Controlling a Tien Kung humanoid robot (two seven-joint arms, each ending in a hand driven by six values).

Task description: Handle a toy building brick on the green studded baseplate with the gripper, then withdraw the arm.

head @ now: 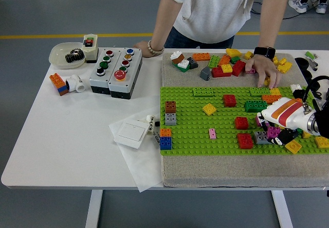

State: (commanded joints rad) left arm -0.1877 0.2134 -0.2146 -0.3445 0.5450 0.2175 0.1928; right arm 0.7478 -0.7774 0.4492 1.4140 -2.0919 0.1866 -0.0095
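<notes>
While the right hand [281,127] curls its black fingers [280,139] around a small magenta plastic brick [273,132] on the green studded baseplate [195,130], the handling step looks underway. Next, I judge: release, then withdraw. Two red bricks [242,132] lie left of the fingers, one grey brick [260,137] touching.

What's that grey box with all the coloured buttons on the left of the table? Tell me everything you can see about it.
The button box looks like two grey plastic housings with dark bases, set side by side and tilted slightly on the white table. The left half carries a red button, then green and dark ones; the right half has a blue one on top, smaller coloured ones below and a large red button nearest the camera. Nothing touches it: a person's hand rests just behind it and a white bowl sits to its left.
</notes>
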